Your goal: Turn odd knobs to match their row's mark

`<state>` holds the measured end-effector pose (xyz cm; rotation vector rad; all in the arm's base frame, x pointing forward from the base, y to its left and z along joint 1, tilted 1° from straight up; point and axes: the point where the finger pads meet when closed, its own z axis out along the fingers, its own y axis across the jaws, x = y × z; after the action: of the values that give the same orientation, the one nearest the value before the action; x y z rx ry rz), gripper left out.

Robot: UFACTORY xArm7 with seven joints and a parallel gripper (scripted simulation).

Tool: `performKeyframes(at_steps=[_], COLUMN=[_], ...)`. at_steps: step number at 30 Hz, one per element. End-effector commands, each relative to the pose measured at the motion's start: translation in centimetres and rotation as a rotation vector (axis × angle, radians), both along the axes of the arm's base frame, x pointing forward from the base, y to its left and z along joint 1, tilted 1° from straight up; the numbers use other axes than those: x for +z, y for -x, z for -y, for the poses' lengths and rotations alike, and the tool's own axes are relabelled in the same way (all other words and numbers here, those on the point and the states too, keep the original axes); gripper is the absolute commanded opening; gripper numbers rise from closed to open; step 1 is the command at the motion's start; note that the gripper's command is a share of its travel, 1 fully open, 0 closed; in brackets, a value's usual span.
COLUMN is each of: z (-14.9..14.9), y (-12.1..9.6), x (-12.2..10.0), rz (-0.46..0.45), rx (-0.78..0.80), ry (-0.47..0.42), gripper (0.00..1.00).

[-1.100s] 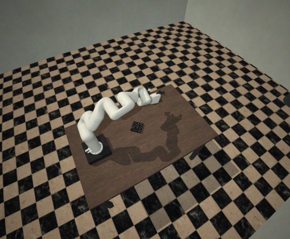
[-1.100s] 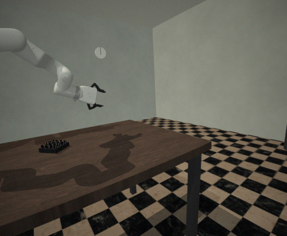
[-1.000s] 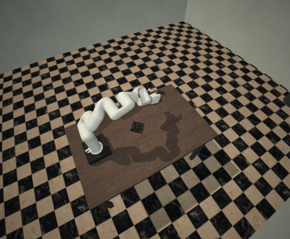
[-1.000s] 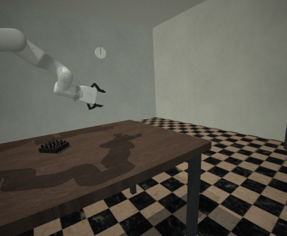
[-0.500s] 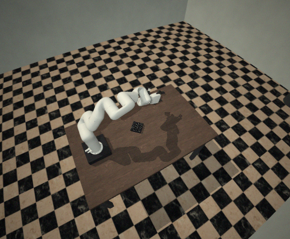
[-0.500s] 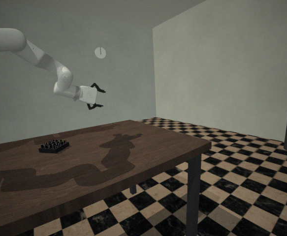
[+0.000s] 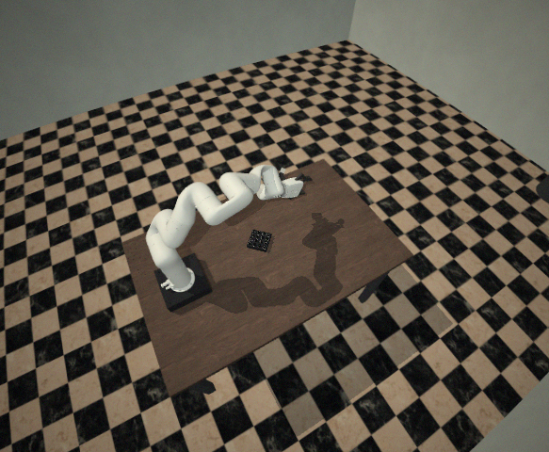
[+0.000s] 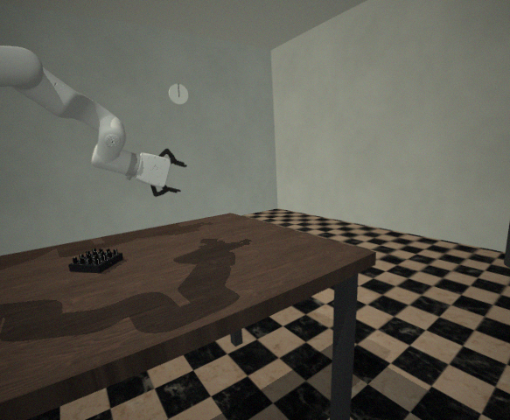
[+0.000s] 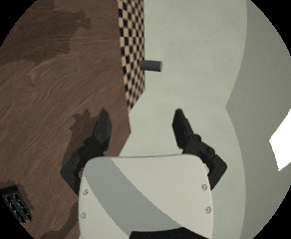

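My gripper (image 8: 176, 177): fingers wide apart, nothing held, high above table (image 8: 268, 266).
Knob box (image 7: 259, 240): standing on table, at my gripper's 7 o'clock in top view.

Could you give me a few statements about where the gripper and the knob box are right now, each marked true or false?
1. The gripper is open and holds nothing. True.
2. The gripper is closed around a knob of the knob box. False: it hangs high above the table, well apart from the box.
3. The knob box stands on the table. True.
4. The gripper's fingers point straight down at the box. False: they point roughly sideways, toward the wall.
5. The knob box fills the middle of the wrist view. False: it shows only at that view's lower left edge.
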<state>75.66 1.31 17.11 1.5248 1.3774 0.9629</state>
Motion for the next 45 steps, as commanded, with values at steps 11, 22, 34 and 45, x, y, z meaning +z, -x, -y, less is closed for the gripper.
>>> performKeyframes(at_steps=[11, 22, 34, 45], z=[1.0, 1.6, 2.4, 3.1], y=[1.5, 2.5, 3.9, 5.4], x=[-0.5, -1.2, -1.9, -2.8], rz=[-0.051, -0.090, -0.139, -0.197], rx=[-0.089, -0.141, -0.198, -0.258], ry=[-0.032, -0.054, -0.078, -0.103], gripper=[1.00, 1.00, 1.00, 1.00])
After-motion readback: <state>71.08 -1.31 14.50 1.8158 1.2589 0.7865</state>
